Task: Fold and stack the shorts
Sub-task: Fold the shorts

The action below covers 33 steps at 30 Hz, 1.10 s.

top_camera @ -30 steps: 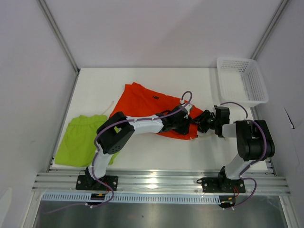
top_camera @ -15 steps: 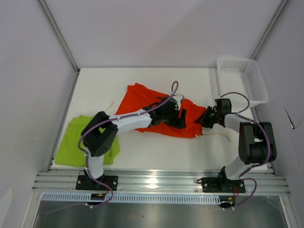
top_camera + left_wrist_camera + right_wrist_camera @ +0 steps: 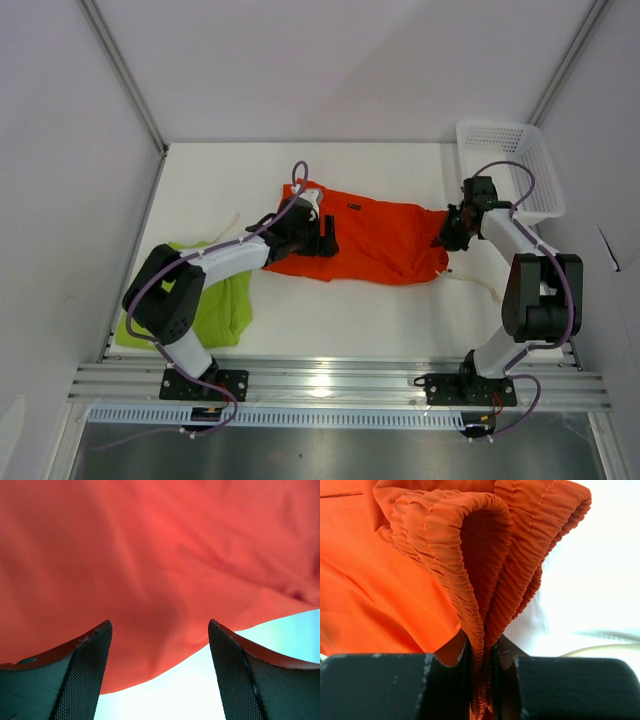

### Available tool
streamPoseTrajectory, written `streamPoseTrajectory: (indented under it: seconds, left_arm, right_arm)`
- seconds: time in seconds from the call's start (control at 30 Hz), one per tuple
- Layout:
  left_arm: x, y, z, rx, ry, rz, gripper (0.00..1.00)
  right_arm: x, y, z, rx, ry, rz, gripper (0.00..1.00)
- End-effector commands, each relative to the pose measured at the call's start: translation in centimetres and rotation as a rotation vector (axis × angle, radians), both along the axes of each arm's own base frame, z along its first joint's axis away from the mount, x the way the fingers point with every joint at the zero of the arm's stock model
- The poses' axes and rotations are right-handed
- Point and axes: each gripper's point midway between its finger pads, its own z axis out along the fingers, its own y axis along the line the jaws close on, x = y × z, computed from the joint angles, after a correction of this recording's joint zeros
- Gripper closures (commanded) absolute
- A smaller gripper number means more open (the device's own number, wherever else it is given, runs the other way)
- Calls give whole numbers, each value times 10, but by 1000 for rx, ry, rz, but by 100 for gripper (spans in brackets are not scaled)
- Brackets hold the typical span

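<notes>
The orange-red shorts (image 3: 385,245) lie spread across the middle of the table, with a small dark tag (image 3: 352,208) near the far edge. My right gripper (image 3: 450,232) is shut on the bunched elastic waistband (image 3: 485,580) at their right end. My left gripper (image 3: 325,240) is open over the left part of the shorts; in the left wrist view its fingers (image 3: 85,675) straddle the fabric's edge (image 3: 150,660) with bare table between them. The lime green shorts (image 3: 225,300) lie at the near left, partly hidden by the left arm.
A white mesh basket (image 3: 500,127) stands at the far right corner, just behind the right arm. A pale drawstring (image 3: 478,287) trails on the table near the right end of the orange shorts. Walls close in the table on the left, right and back.
The two grippers have moved apart: the left went left, the right went right and farther back with the waistband. The orange shorts have been dragged to the right.
</notes>
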Motion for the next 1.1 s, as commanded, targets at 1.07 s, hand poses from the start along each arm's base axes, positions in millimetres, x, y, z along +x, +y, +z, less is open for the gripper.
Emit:
streamPoseTrajectory:
  seconds: [1.07]
  left_arm:
    - [-70, -54, -47, 9, 58, -16, 21]
  right_arm:
    - [25, 43, 147, -169, -151, 248, 100]
